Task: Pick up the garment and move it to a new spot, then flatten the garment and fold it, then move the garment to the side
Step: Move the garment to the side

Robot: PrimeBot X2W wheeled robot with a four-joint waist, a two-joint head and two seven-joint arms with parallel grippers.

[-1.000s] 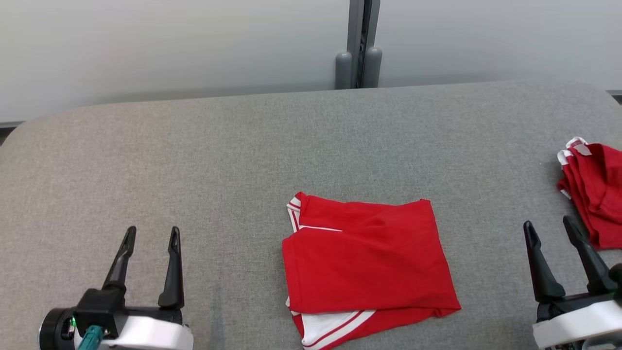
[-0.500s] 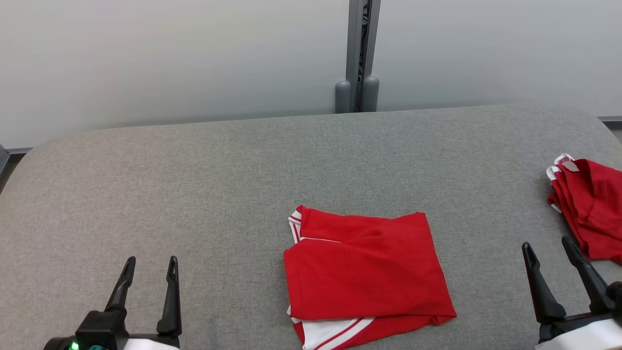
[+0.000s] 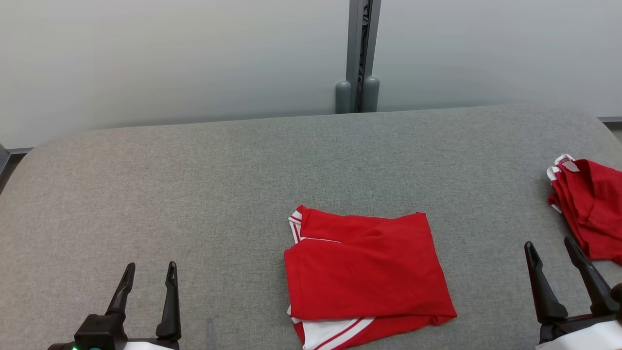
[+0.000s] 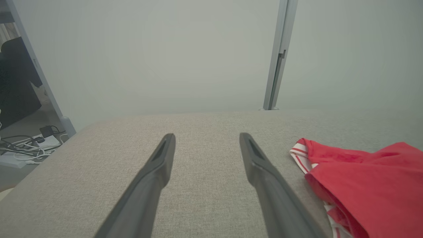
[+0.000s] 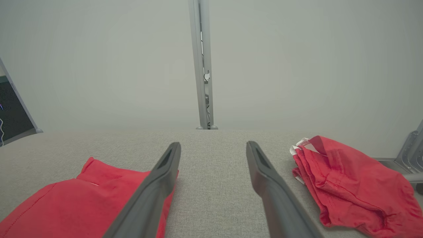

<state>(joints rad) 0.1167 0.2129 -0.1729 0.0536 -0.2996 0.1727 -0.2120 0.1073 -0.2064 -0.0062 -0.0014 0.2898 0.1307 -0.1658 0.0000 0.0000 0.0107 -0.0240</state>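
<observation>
A red garment (image 3: 367, 274) with white trim lies folded into a rough rectangle near the front middle of the grey table (image 3: 243, 170). It also shows at the right of the left wrist view as the red garment (image 4: 366, 178), and at the lower left of the right wrist view (image 5: 76, 201). My left gripper (image 3: 148, 270) is open at the lower left, well apart from the cloth, nothing between its fingers (image 4: 158, 165). My right gripper (image 3: 551, 245) is open at the lower right, empty, between the two pieces of red cloth.
A second red garment (image 3: 590, 209), bunched up, lies at the table's right edge, also seen in the right wrist view (image 5: 350, 185). A grey post (image 3: 358, 53) stands behind the table against pale panels. Cables (image 4: 23, 150) lie on the floor beyond the table's left end.
The camera has tilted, so the whole picture sits lower than a second ago. Both grippers have drawn back toward the bottom edge. The folded garment has stayed put.
</observation>
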